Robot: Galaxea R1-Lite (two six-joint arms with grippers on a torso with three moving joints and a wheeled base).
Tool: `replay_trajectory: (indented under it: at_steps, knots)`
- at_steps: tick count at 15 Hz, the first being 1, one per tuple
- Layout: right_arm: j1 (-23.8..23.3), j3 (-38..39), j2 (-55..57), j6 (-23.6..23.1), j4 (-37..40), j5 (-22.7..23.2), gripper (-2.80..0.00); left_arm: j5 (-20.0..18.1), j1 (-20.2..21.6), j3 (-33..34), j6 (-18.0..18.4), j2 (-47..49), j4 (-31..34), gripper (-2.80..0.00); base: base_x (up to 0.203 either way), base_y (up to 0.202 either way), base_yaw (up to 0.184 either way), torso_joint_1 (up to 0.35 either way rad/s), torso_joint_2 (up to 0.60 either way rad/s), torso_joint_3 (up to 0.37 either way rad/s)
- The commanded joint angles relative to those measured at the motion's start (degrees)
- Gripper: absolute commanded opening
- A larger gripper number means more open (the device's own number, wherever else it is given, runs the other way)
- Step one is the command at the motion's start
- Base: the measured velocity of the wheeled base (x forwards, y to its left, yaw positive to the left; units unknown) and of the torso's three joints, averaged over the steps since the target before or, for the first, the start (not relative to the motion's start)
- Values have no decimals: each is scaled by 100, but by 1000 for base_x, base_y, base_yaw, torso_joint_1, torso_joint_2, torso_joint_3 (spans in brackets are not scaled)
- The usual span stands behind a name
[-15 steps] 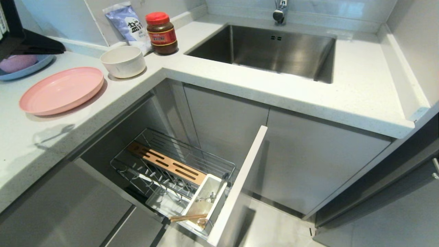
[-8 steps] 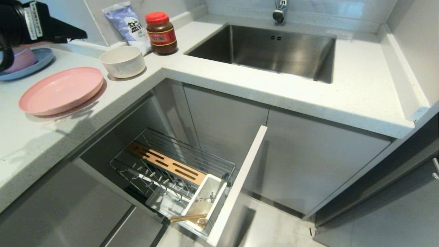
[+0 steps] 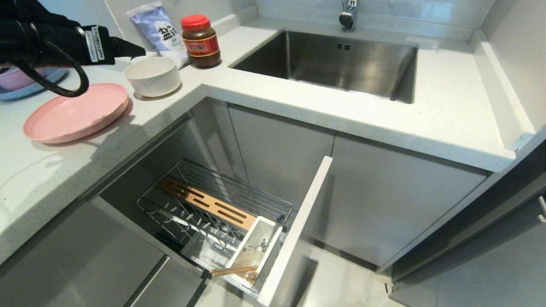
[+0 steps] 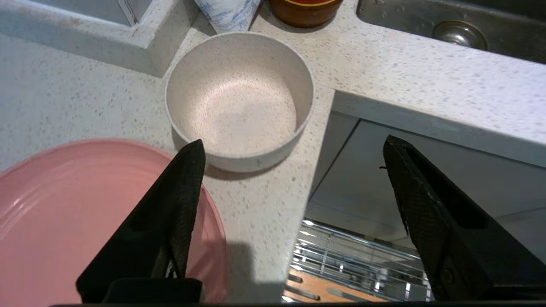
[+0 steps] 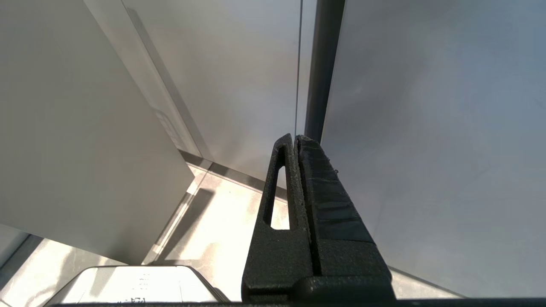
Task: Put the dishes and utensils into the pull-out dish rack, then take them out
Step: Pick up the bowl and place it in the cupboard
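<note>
The pale-pink plate (image 3: pixel 76 111) (image 4: pixel 85 221) and the cream-white bowl (image 3: pixel 153 76) (image 4: pixel 239 98) sit side by side on the white counter (image 3: pixel 298 102). My left gripper (image 4: pixel 294 143) (image 3: pixel 136 50) hovers open and empty above the counter. One finger is over the plate's rim near the bowl, the other past the counter edge. Below, the pull-out dish rack (image 3: pixel 213 204) (image 4: pixel 341 264) stands pulled out. Its white caddy (image 3: pixel 273 256) holds the chopsticks (image 3: pixel 232 270) and the fork (image 3: pixel 275 230). My right gripper (image 5: pixel 294 137) is shut and parked low beside cabinet fronts.
A blue plate (image 3: pixel 38 83) with stacked bowls lies behind the left arm. A red-lidded jar (image 3: pixel 200 41) and a salt bag (image 3: pixel 160 30) stand behind the bowl. The steel sink (image 3: pixel 337 64) is at the back right. The rack's grey front panel (image 3: pixel 294 230) juts out.
My left arm has swung in from the far left, across the blue plate, until its tip is beside the cream bowl. Dishes, utensils and rack have not moved.
</note>
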Motion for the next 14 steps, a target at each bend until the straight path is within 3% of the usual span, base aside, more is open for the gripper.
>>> replay_trajectory:
  at_steps: [1, 7, 14]
  knots:
    - [2, 5, -21, 0, -2, 0, -280, -43, 30, -1, 145, 338, -114, 0, 0, 0, 0, 0, 0, 0]
    - [1, 6, -13, 0, -2, 0, -280, -639, 85, -60, 284, 731, -634, 0, 0, 0, 0, 0, 0, 0]
    - [1, 5, -13, 0, -2, 0, -280, -709, 163, -89, 456, 1123, -899, 0, 0, 0, 0, 0, 0, 0]
